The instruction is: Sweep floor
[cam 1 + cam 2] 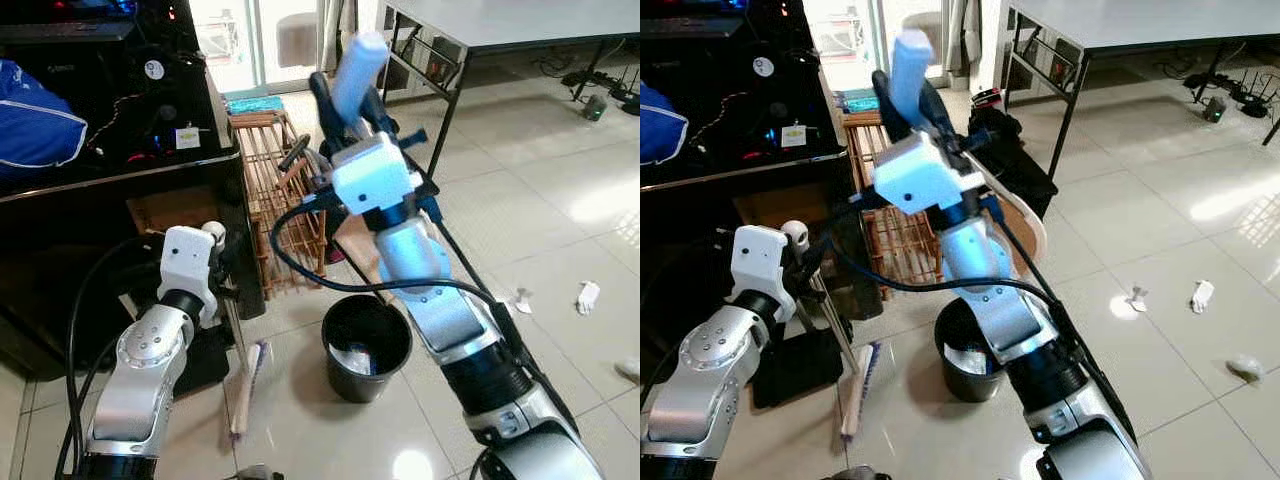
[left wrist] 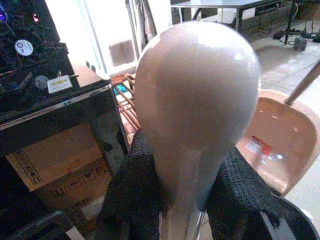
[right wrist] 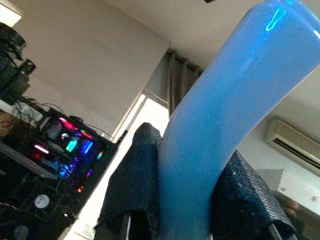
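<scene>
Gripping a pale blue handle (image 1: 360,62), the right pincer (image 1: 340,105) is raised above the black bin (image 1: 366,345), its fingers (image 3: 132,185) closed on both sides. The left pincer (image 1: 222,262), beside the bin, clamps the broom handle (image 2: 192,115); the broom head (image 1: 247,385) lies on the floor just beside the bin. The pink dustpan (image 2: 280,145) hangs over the bin. Paper scraps (image 1: 587,295) lie well beyond it.

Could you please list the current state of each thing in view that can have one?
left gripper: shut on the broom handle.
right gripper: shut on the dustpan handle, raised.
dustpan: lifted off the floor.
black bin: upright, open, some trash inside.
paper scraps: lying unswept on the floor.
</scene>
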You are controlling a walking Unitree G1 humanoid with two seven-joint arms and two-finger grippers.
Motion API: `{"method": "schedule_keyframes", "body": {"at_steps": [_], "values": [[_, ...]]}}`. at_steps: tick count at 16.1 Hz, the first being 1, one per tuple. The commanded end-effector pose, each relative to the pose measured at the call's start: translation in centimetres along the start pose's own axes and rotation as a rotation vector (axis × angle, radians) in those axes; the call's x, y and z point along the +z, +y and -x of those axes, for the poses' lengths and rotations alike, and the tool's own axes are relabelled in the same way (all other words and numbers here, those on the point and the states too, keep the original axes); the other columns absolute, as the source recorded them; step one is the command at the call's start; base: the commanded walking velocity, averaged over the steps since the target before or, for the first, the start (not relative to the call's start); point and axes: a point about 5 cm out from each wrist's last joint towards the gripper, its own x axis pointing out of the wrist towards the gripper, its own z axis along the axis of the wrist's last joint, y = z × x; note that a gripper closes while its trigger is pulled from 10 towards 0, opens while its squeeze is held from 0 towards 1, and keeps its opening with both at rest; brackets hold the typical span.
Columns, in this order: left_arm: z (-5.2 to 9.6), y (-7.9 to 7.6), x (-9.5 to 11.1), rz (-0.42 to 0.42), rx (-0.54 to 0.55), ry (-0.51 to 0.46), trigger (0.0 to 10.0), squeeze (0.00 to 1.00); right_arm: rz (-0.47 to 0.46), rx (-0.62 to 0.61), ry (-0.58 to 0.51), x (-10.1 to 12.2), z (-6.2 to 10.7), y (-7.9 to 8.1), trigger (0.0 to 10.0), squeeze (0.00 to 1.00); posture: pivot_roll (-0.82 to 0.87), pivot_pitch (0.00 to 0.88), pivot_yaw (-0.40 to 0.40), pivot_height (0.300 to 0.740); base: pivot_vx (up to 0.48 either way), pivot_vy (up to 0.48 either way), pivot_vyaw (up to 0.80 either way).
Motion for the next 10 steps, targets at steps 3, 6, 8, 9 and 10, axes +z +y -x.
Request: {"method": "schedule_keyframes", "body": {"at_steps": [3,6,8,9,10], "values": [[-0.8,-0.5,0.4,-0.031,0.002,-0.025,10.0,0.0,0.133,-0.244,0.133,-1.1,0.9,-6.5,10.0,0.0,-0.03,0.039,0.025,0.74,0.0,0.0,0.0],[-1.0,-1.0,0.2,-0.017,-0.012,-0.011,10.0,0.0,0.365,-0.378,0.3,-1.9,3.1,-11.6,10.0,0.0,-0.04,0.044,0.03,0.74,0.0,0.0,0.0],[-0.9,-0.9,0.1,-0.021,-0.01,-0.013,10.0,0.0,0.486,-0.424,0.398,-2.3,4.3,-14.2,10.0,0.0,-0.05,0.046,0.024,0.74,0.0,0.0,0.0],[-0.8,-0.9,0.0,-0.03,-0.006,-0.014,10.0,0.0,0.481,-0.477,0.455,-2.4,5.6,-15.7,10.0,0.0,-0.06,0.049,0.02,0.74,0.0,0.0,0.0],[-0.7,-0.9,0.0,-0.038,-0.004,-0.015,10.0,0.0,0.449,-0.515,0.507,-2.7,7.3,-16.7,10.0,0.0,-0.06,0.053,0.017,0.74,0.0,0.0,0.0]]}}
